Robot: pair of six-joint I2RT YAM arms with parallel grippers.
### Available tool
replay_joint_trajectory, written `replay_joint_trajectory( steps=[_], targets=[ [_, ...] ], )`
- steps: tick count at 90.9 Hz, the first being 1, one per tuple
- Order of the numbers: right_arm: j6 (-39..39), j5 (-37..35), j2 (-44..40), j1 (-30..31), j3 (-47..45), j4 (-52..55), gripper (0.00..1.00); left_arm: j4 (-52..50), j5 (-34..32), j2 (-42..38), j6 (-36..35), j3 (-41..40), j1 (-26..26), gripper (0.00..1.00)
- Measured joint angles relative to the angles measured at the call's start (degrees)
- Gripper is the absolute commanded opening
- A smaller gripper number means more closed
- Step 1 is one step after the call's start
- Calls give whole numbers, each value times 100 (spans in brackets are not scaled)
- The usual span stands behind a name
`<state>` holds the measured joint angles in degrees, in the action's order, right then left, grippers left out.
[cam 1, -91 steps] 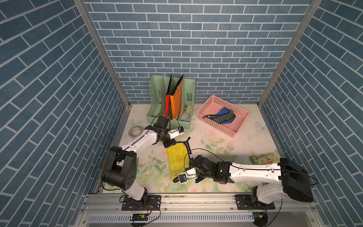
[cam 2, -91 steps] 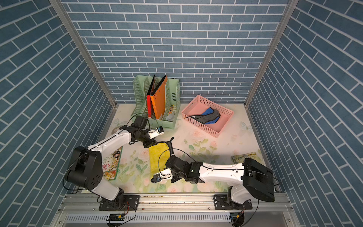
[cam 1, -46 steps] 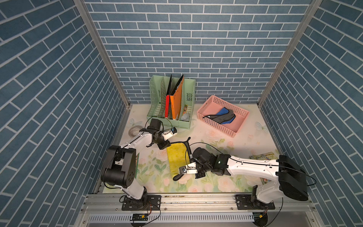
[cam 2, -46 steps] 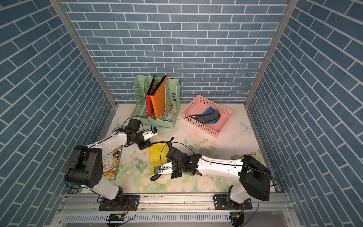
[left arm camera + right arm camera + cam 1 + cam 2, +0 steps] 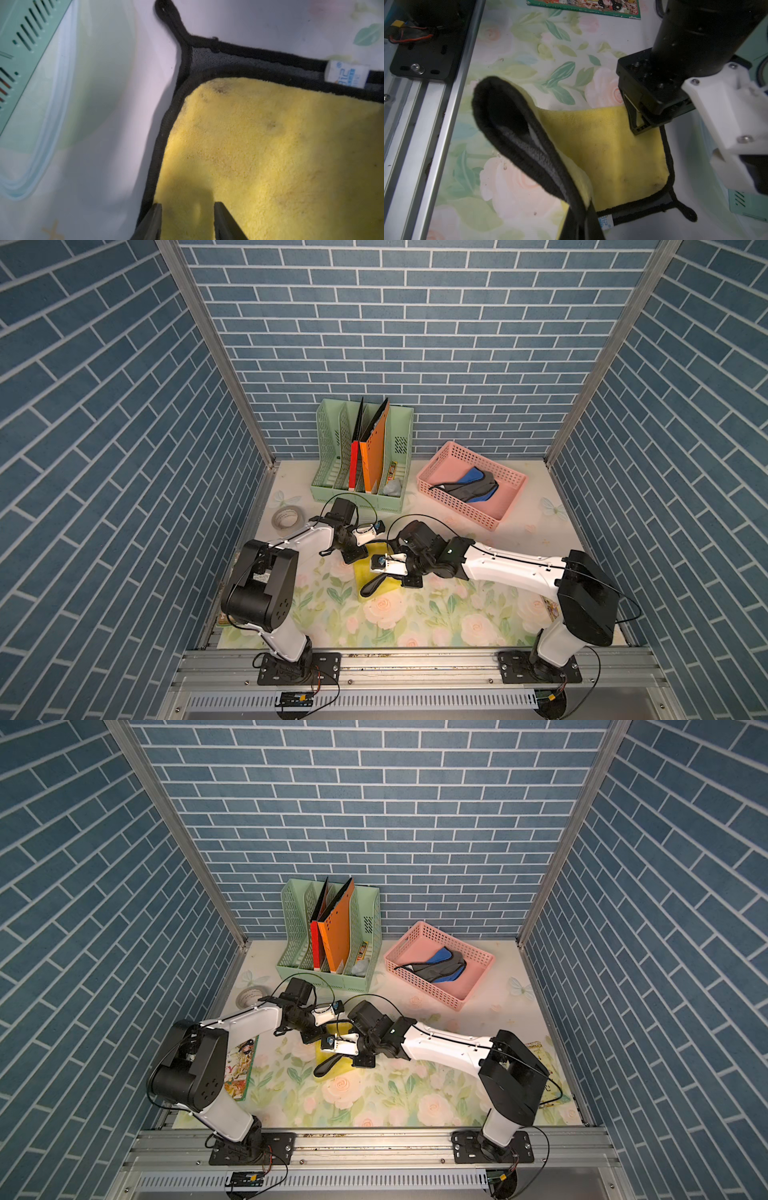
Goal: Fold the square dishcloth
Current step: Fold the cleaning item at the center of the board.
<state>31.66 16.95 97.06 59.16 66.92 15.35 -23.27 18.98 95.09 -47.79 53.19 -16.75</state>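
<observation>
We're on the yellow dishcloth [image 5: 365, 576], lying on the floral desk [image 5: 436, 614] at 6 o'clock from the green file rack [image 5: 357, 499]. The right jaws are clamped on its black-trimmed edge, and that edge curls up off the desk on the cloth's 6 o'clock side. The left jaws stand apart with nothing between them, tips down over the yellow pile at the cloth's 11 o'clock corner. Grey underside peeks out beside the hanging loop [image 5: 168, 12]. Pink basket [image 5: 453, 506] at 2 o'clock of the cloth, tape roll [image 5: 279, 522] at 10.
</observation>
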Motion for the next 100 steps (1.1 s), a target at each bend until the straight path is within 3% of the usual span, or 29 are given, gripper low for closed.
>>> replay_joint_trajectory(
  steps=[37, 62, 100],
  targets=[
    [-44, 127, 1185, -514, 942, 192, 0, -247, 389, 33, 50, 376, 127, 44],
    [-48, 260, 1316, -658, 1062, 396, 0, -389, 1005, -138, 321, 1384, 1054, 47],
    [-498, 704, 2363, -874, 2741, 1440, 0, -1189, 1965, -922, -144, 1047, 2334, 49]
  ],
)
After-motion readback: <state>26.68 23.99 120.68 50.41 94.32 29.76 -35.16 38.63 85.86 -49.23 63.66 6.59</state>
